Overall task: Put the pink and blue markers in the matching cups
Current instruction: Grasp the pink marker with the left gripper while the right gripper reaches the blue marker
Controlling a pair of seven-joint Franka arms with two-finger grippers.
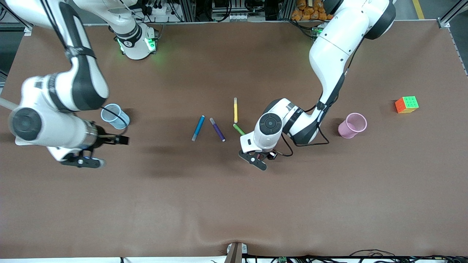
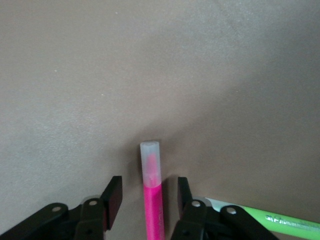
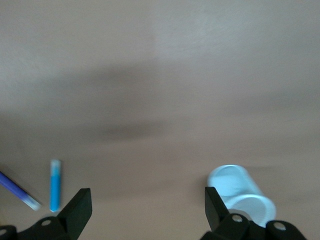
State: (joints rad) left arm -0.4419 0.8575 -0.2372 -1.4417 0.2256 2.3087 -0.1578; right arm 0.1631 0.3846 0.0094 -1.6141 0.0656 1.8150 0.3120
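The pink marker [image 2: 153, 200] lies on the table between the fingers of my left gripper [image 2: 148, 197], which is open around it with a gap on each side. In the front view the left hand [image 1: 257, 153] hides this marker. The blue marker [image 1: 198, 128] lies toward the right arm's end, beside the purple pen; it also shows in the right wrist view [image 3: 55, 185]. My right gripper [image 1: 117, 140] is open wide and empty, above the table next to the pale blue cup [image 1: 115, 116]. The pale pink cup [image 1: 352, 125] stands toward the left arm's end.
A purple pen [image 1: 217, 129], a yellow pen [image 1: 236, 109] and a green pen [image 1: 239, 129] lie close to the left hand. The green pen [image 2: 270, 222] lies just beside one left finger. A colour cube [image 1: 406, 104] sits near the left arm's end.
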